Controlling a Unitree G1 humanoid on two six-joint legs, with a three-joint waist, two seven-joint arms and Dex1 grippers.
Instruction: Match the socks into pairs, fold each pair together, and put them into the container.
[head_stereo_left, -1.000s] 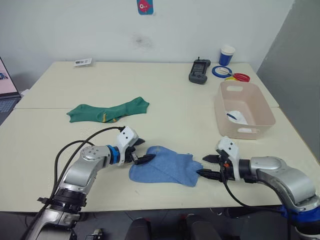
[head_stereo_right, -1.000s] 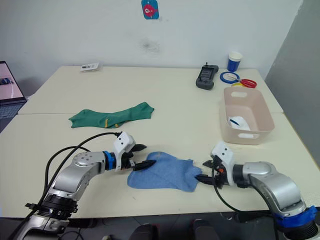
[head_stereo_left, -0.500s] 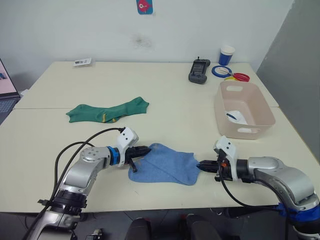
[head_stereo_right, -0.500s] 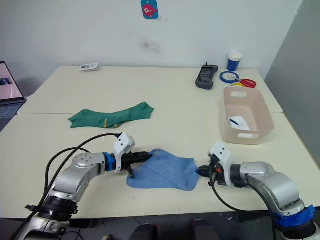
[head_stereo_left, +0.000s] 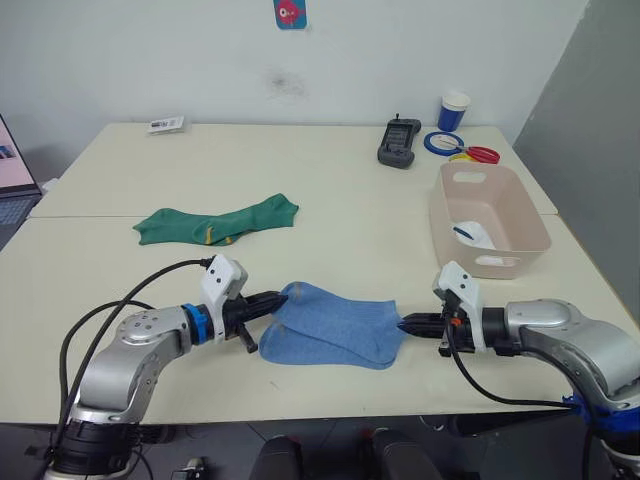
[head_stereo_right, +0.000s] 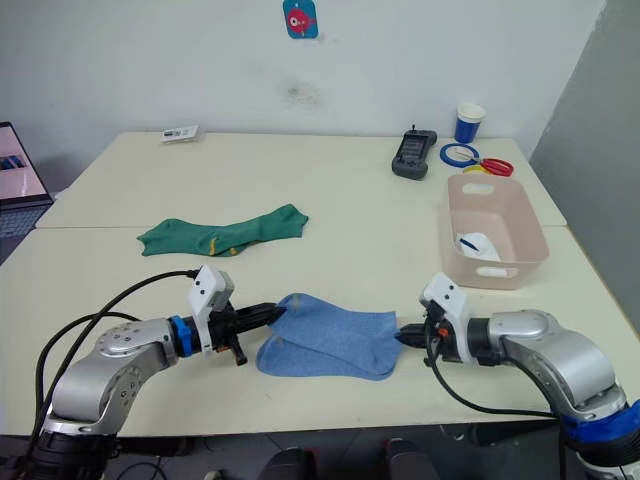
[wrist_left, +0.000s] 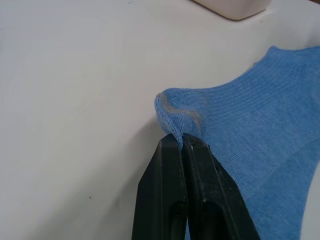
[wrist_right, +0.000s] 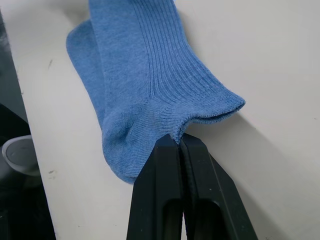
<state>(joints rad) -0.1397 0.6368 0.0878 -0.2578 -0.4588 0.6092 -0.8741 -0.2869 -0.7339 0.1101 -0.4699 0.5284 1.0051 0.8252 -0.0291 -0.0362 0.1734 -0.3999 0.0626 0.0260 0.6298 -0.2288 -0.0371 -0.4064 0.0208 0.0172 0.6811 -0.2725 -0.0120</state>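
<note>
Two light blue socks (head_stereo_left: 335, 325) lie stacked near the table's front edge, stretched out between my grippers. My left gripper (head_stereo_left: 277, 298) is shut on the left end of the top blue sock (wrist_left: 240, 110). At the other end, my right gripper (head_stereo_left: 405, 323) is shut on the ribbed cuff of that sock (wrist_right: 150, 75). A pair of dark green socks (head_stereo_left: 215, 222) with yellow marks lies flat at the mid left. The pink-beige container (head_stereo_left: 492, 222) stands at the right with a white sock (head_stereo_left: 472, 235) inside.
At the back right are a black handset (head_stereo_left: 399, 141), a blue-and-white cup (head_stereo_left: 453, 110), a blue tape ring (head_stereo_left: 442, 142) and red scissors (head_stereo_left: 481, 154). A small card (head_stereo_left: 165, 124) lies at the back left, and a laptop edge (head_stereo_left: 12, 180) shows at the far left.
Both grippers went from open to shut on the ends of the blue sock. They then moved apart, pulling the crumpled socks out long and flatter.
</note>
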